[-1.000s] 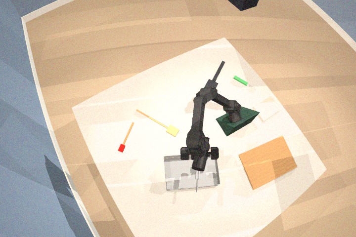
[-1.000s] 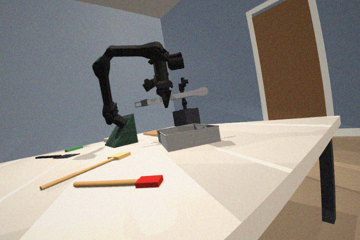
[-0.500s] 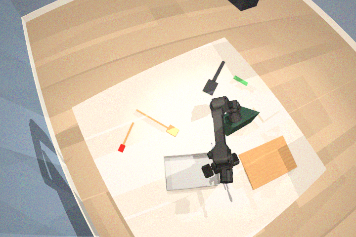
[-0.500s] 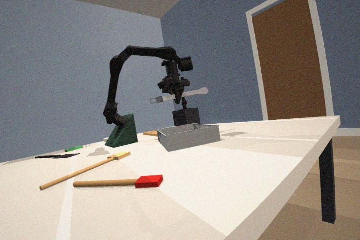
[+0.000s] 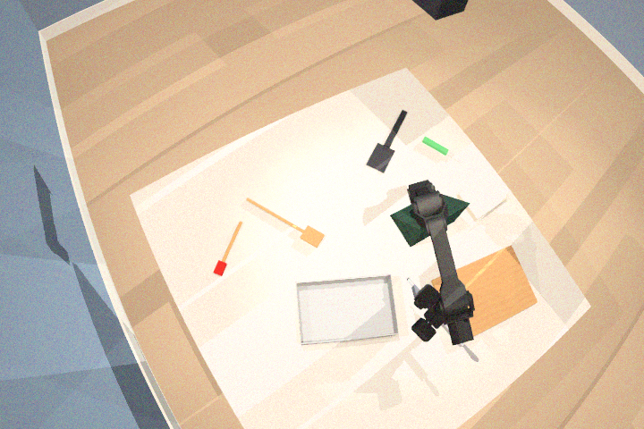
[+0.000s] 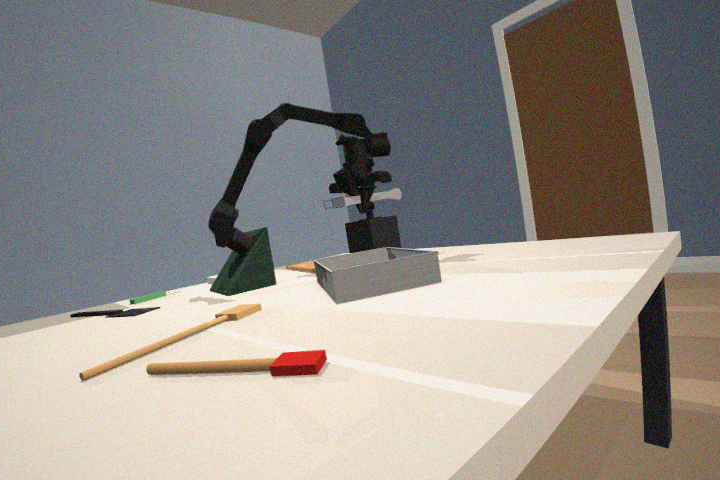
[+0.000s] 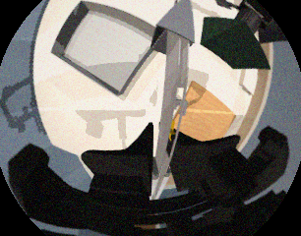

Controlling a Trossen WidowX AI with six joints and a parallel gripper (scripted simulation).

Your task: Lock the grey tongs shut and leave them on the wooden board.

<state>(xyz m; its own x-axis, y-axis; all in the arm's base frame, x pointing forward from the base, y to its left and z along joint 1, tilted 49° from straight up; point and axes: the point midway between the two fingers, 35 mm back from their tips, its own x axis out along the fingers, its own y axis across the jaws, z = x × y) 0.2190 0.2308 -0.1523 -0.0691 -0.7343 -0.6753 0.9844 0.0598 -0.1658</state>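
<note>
In the top view, our gripper (image 5: pixel 436 312) (image 6: pixel 365 204) (image 7: pixel 154 125) pinches the tongs (image 5: pixel 414 286) (image 6: pixel 389 195) (image 7: pixel 177 56) in the air, at nine o'clock of the board (image 5: pixel 507 293) (image 6: pixel 301 266) (image 7: pixel 207 118). They lie nearly level, so squeezing now may not lock them. We cannot see the lock; if it is not engaged, releasing may let them spring open. Letting go from this height could also make them bounce off the board.
</note>
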